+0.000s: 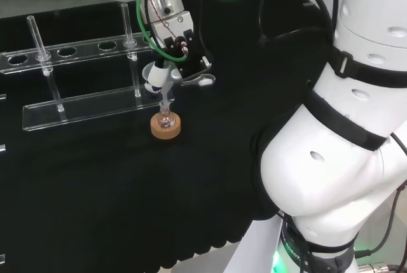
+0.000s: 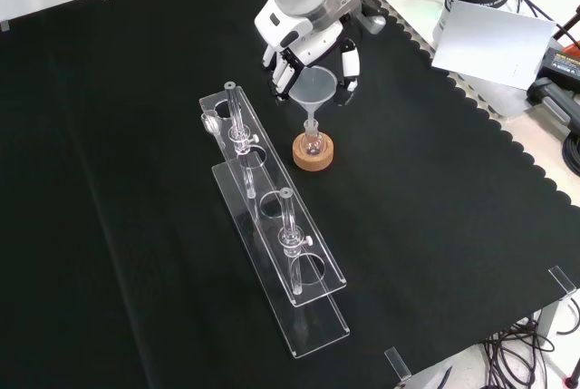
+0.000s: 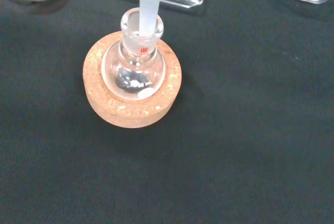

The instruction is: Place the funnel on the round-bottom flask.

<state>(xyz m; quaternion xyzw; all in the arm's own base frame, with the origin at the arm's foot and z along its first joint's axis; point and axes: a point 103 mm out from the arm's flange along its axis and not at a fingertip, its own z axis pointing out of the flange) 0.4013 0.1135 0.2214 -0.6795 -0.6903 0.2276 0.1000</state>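
Your hand (image 2: 308, 44) is up at the top of the front view, fingers (image 2: 350, 67) curled around the rim of the clear funnel (image 2: 312, 90), so it's grasping the funnel from above. The funnel hangs upright, and in the wrist view its stem (image 3: 148, 12) is already down inside the neck of the round-bottom flask (image 3: 134, 70). That flask sits upright in a cork ring (image 2: 314, 155) on the black cloth (image 2: 136, 226), right under your hand. Look just left of the ring in the front view: a clear test tube rack (image 2: 272, 244) runs away toward the bottom of the view, with 2 glass tubes (image 2: 286, 221) standing in it. In the head view the rack (image 1: 82, 104) lies behind and left of the cork ring (image 1: 166, 126), close beside it.
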